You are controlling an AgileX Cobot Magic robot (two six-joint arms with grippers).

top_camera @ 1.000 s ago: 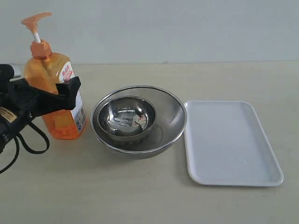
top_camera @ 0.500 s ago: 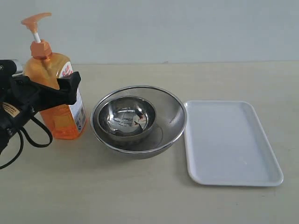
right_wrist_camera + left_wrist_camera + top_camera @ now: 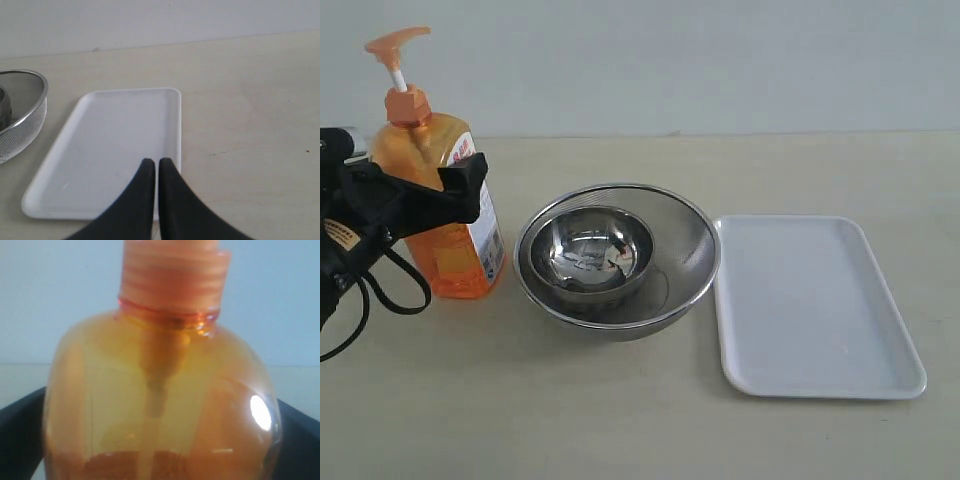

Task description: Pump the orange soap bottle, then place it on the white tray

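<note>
orange soap bottle point(image 3: 455, 262) is upright on the table point(image 3: 620, 420) at far left, just beside the nested steel bowls point(image 3: 617, 255), with its pump head point(image 3: 395, 42) up. left gripper point(image 3: 455, 188) straddles its upper body, one finger per side (can't tell whether it's clamping or just around it). white tray point(image 3: 820, 300) lies flat on the bowls' other side. right gripper point(image 3: 156, 167) has fingers pressed together, hovering over the tray's near edge.
</note>
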